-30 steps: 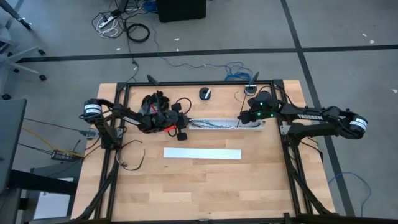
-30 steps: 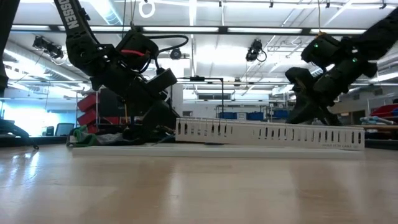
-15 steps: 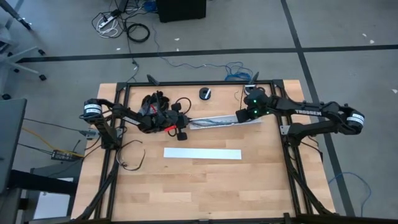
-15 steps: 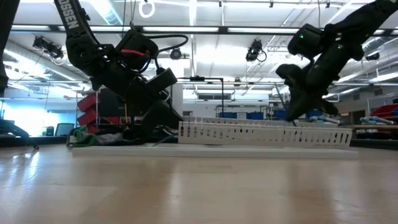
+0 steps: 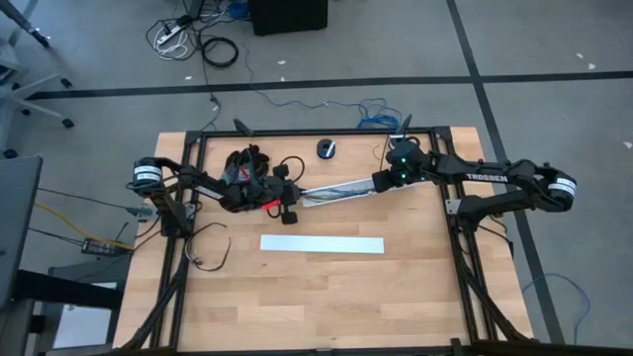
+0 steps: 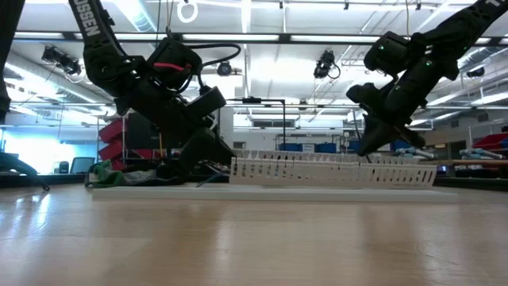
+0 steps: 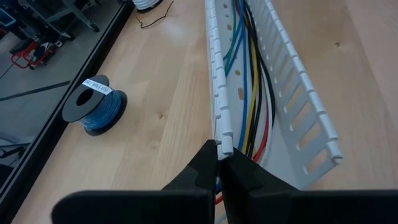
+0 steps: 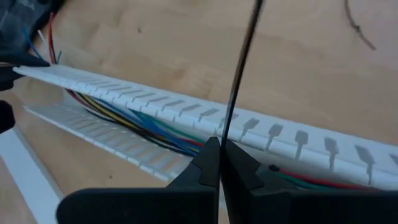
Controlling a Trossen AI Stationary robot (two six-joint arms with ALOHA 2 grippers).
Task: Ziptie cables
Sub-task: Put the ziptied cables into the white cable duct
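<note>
Your left gripper [image 7: 219, 163] pinches one wall of the slotted duct [image 5: 341, 189] to anchor it, while your right gripper [image 8: 219, 163], shut on a thin black ziptie [image 8: 241, 65], hovers over the cables [image 7: 249, 93] lying inside.

The white slotted duct [image 5: 341, 191] is lying slantwise across the table's twelve-o'clock half, barring passage between both arms. A blue wire spool [image 5: 326, 148] is sitting just beyond it toward twelve. Toward six, only a flat white strip [image 5: 321, 244] and some thin black cables are interrupting the bare wooden table [image 5: 326, 297].
</note>
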